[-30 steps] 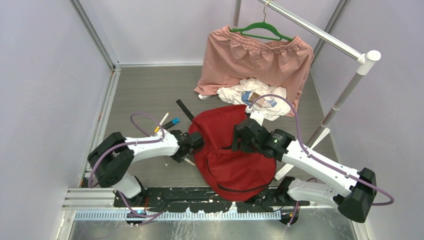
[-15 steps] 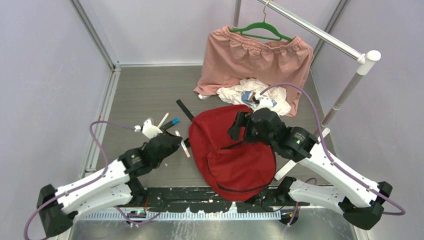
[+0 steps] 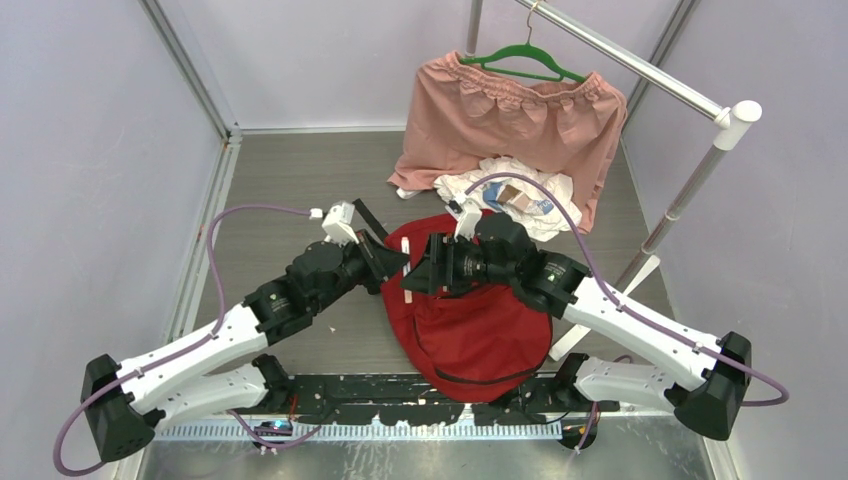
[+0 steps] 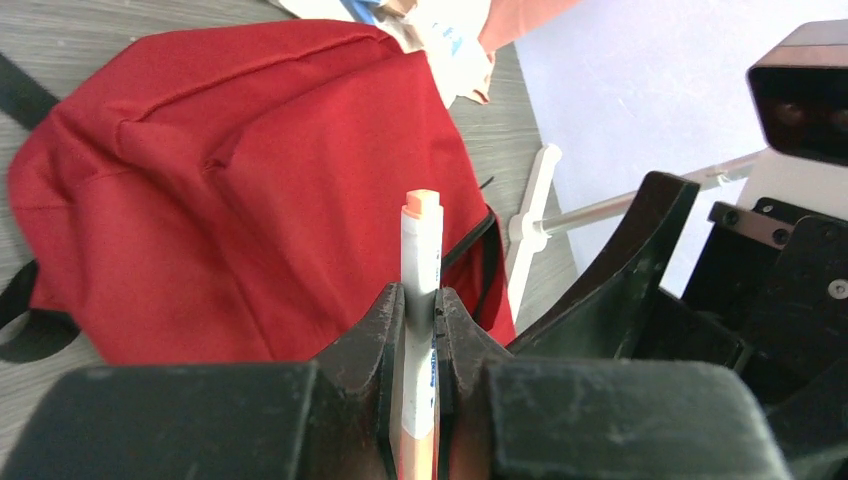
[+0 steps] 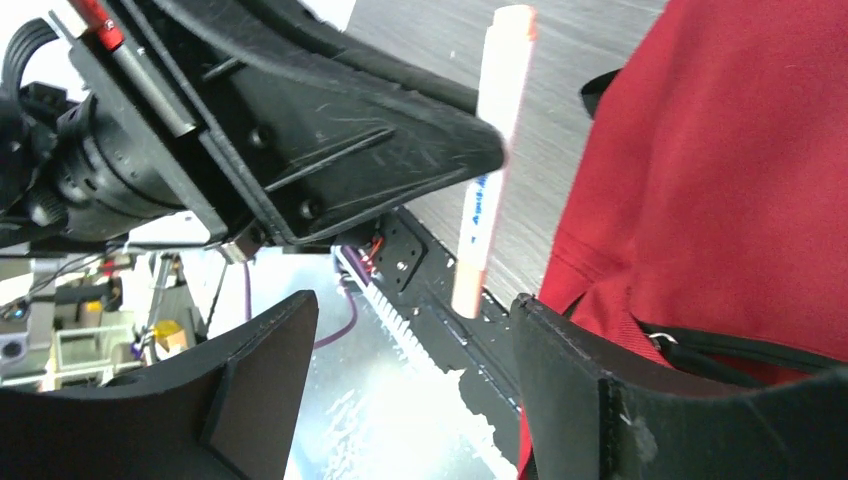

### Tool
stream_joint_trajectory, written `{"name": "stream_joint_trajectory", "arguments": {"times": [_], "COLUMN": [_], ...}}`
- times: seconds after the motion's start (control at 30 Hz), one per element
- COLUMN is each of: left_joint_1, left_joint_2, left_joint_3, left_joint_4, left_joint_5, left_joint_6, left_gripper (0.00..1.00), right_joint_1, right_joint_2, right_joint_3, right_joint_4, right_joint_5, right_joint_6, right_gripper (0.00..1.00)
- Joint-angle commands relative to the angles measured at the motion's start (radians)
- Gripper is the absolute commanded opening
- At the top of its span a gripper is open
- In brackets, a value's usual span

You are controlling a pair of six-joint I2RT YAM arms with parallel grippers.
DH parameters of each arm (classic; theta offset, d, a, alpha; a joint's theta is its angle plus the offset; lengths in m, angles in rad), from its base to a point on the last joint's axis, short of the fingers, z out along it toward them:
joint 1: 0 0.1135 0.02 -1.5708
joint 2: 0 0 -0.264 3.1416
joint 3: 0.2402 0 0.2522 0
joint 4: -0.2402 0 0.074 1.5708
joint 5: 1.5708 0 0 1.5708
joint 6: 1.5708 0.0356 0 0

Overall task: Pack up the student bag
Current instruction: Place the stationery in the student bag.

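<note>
Since a second ago: left gripper (image 3: 398, 262) left the table by the student bag's (image 3: 470, 325) left edge, moved right, and is now raised at that edge, clamping a white, orange-capped pen (image 4: 421, 250) lifted off the table. Right gripper (image 3: 425, 276) swung left from mid-bag; jaws wide, facing the pen.

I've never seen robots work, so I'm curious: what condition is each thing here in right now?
student bag: lying slumped on the table; open or zipped, cannot tell.
white marker: clamped in the left gripper.
left gripper: shut on the white marker.
right gripper: open, holding nothing.
pink garment: hanging, hem resting on the table.
white cloth: crumpled.
</note>
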Motion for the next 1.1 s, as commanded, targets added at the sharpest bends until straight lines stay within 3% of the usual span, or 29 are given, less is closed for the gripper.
{"name": "stream_joint_trajectory", "arguments": {"times": [0.0,0.27,0.43,0.5,0.6,0.63,0.73,0.8,0.9,1.07], "left_joint_1": [0.004,0.005,0.005,0.005,0.005,0.005,0.005,0.005,0.005,-0.012], "left_joint_2": [0.017,0.021,0.007,0.007,0.014,0.021,0.047,0.092,0.237,0.499], "left_joint_3": [0.043,0.061,0.053,0.053,0.055,0.061,0.114,0.168,0.299,0.493], "left_joint_4": [0.154,0.174,0.186,0.182,0.179,0.169,0.055,-0.049,-0.211,-0.281], "left_joint_5": [0.061,0.091,0.109,0.113,0.130,0.133,0.113,0.093,0.105,0.192], "left_joint_6": [0.009,-0.011,-0.029,-0.029,-0.027,-0.022,0.026,0.095,0.205,0.313], "left_gripper": [0.00,0.00,0.00,0.00,0.00,0.03,0.62,0.77,0.76,0.69], "right_joint_1": [0.007,0.008,0.007,0.008,0.003,-0.002,-0.020,-0.030,-0.048,-0.110], "right_joint_2": [-0.005,0.040,0.072,0.069,0.048,0.038,-0.023,-0.096,-0.229,-0.284], "right_joint_3": [-0.001,-0.011,-0.001,0.002,0.005,0.006,-0.030,-0.080,-0.157,-0.182], "right_joint_4": [0.142,0.124,0.147,0.139,0.067,0.030,-0.070,-0.128,-0.205,-0.313], "right_joint_5": [-0.096,0.008,0.026,0.064,0.199,0.243,0.335,0.381,0.437,0.484], "right_joint_6": [0.018,0.013,0.019,0.026,0.049,0.060,0.089,0.111,0.148,0.210], "right_gripper": [0.75,0.67,0.57,0.45,0.05,0.01,0.01,0.01,0.01,0.01]}}
